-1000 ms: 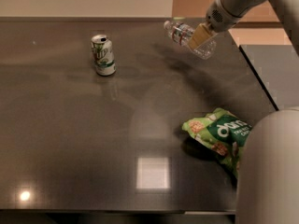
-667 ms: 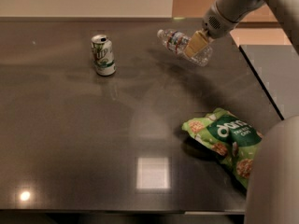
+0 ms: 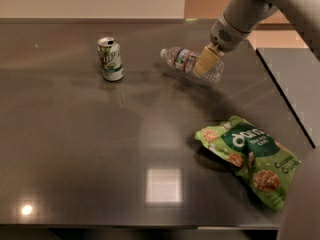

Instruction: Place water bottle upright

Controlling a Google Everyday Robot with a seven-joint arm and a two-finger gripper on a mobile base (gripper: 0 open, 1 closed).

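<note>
— Dark counter (image 3: 75, 149), far right: what do we fail to see?
— The arm's upper part, cut off; the far side of the tool (image 3: 206, 61), hidden behind the water bottle (image 3: 182, 59).
— And the hold?
— We see the tool clamped across the bottle's body, cap pointing left, bottle tilted; open counter lies between can (image 3: 110, 59) and bag (image 3: 250, 159).

1. Water bottle (image 3: 182, 59): slim, clear ribbed plastic w/ white cap (image 3: 164, 52) & narrow red-and-white label band (image 3: 186, 59).
2. Pose: not upright, nearly on its side, cap end pointing left, base end to the right.
3. Location: far-right part of dark tabletop (image 3: 75, 134); couldn't tell if it touched the surface.
4. Gripper (image 3: 205, 66) clamped the bottle's body near the base end, reaching in from upper right.
</note>
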